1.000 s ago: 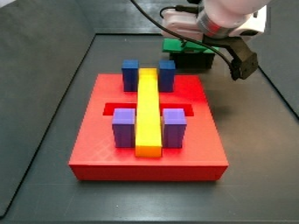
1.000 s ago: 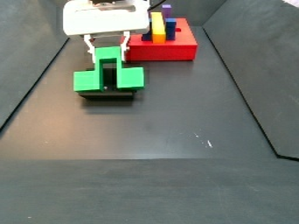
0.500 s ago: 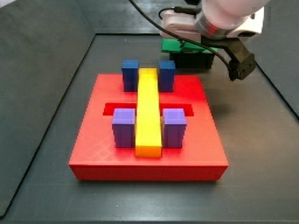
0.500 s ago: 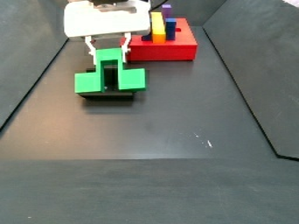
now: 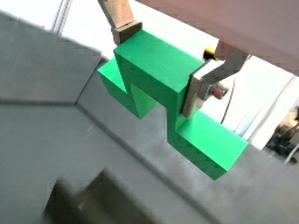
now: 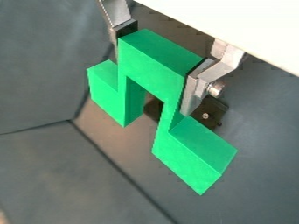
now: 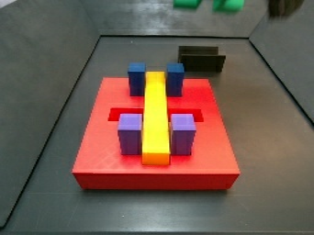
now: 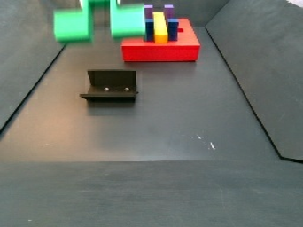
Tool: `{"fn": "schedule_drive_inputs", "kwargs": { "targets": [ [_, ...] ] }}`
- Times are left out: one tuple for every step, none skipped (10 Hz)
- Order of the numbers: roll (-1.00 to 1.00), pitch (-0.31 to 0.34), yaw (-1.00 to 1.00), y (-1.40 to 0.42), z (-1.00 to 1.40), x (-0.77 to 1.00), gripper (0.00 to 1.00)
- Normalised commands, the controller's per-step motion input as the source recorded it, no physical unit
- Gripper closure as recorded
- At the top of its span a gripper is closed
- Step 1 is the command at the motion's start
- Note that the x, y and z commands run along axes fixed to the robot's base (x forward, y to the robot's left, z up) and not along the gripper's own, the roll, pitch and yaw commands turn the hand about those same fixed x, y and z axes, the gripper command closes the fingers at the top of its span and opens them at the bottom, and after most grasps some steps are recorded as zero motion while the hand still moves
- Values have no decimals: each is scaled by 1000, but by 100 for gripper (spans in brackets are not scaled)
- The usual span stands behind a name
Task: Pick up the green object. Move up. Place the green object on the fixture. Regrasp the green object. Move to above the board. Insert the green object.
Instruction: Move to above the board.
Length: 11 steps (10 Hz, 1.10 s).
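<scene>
High above the worktop, the end effector [image 6: 166,68] grips the green block [image 6: 155,105] by its raised middle, silver fingers [image 6: 208,80] pressed against both sides, in both wrist views [image 5: 170,68]. In a side view the block [image 8: 97,21] hangs blurred, well above the fixture [image 8: 110,86]. The fixture sits bare on the dark worktop [image 8: 154,133]. Beyond it lies the red board [image 7: 156,128] carrying blue and purple posts and a yellow bar [image 7: 154,117].
</scene>
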Motion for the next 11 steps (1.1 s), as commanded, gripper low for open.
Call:
{"fn": "schedule_drive_inputs", "kwargs": {
  "targets": [
    [-11,34,-19,-3,1400,0,100],
    [-7,56,-16,-13,866,12,100],
    [0,83,-12,-15,383,32,100],
    [3,99,-1,-19,170,49,100],
    [-1000,33,42,-1400,278,-949,100],
    [-1000,15,46,-1400,291,-977,100],
    [-1000,-10,57,-1400,288,-1052,100],
    [-1000,-16,61,-1400,269,-1074,100],
    [-1000,-31,60,-1400,270,-1070,100],
    [-1000,-44,61,-1400,273,-1109,100],
    [-1000,-72,62,-581,110,-505,100]
  ]
}}
